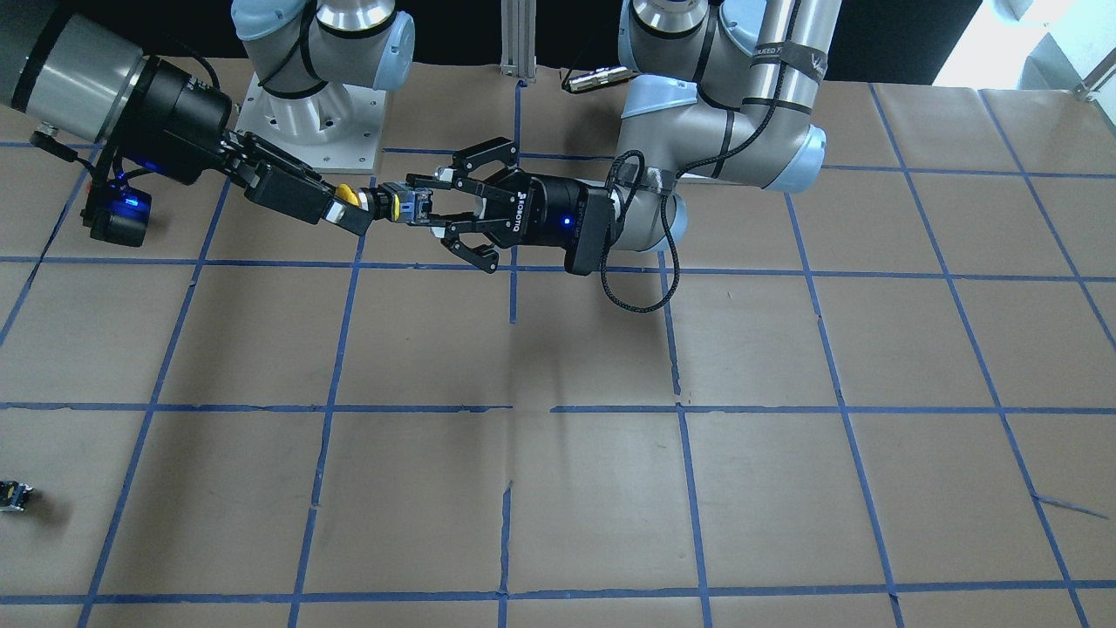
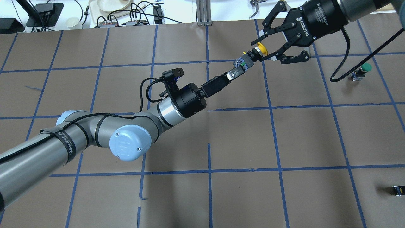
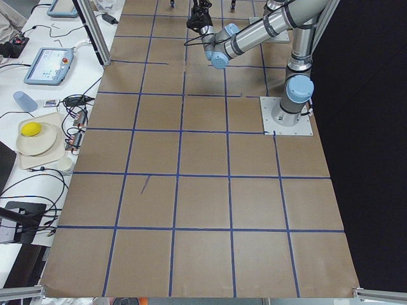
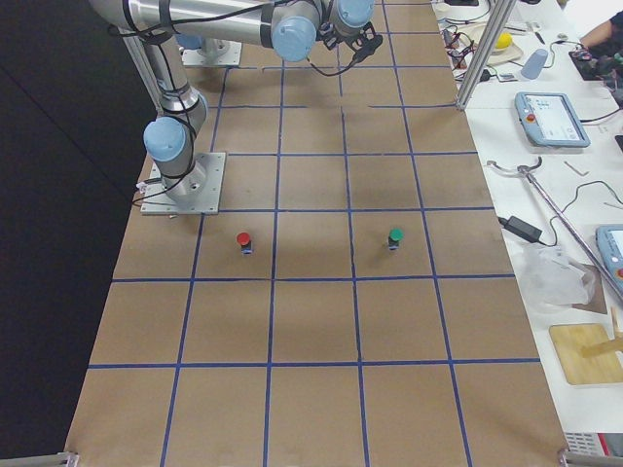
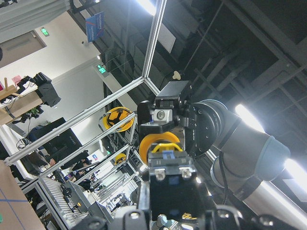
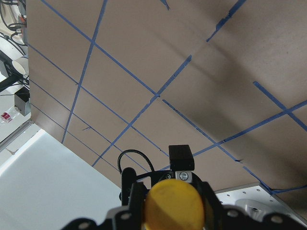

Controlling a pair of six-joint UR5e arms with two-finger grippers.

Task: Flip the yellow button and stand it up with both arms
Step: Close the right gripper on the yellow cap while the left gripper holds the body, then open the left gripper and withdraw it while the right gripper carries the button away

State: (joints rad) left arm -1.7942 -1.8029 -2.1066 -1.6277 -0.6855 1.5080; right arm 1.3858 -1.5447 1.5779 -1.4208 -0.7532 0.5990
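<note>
The brown paper-covered table, gridded with blue tape, carried the right arm's base plate, and every place below is told from that plate.

The left arm reached in long and low from the far side of the plate. The right arm rose from the plate and came back down beside it.

The left gripper hung in the air just off the plate's corner, on the side away from the robot. Its fingers were clamped on the grey base of the yellow button. The right gripper faced it from the opposite side, nearer the plate. In the right wrist view its two fingers lay against either side of the yellow cap, so it too had hold of the button.

The button lay on its side above the table, between the two grippers and close to the plate's corner. Its cap pointed toward the right gripper and its base toward the left one.

A red button stood upright on the table near the plate, toward the table's right end. A green button stood upright farther from the plate, toward the operators' side.
</note>
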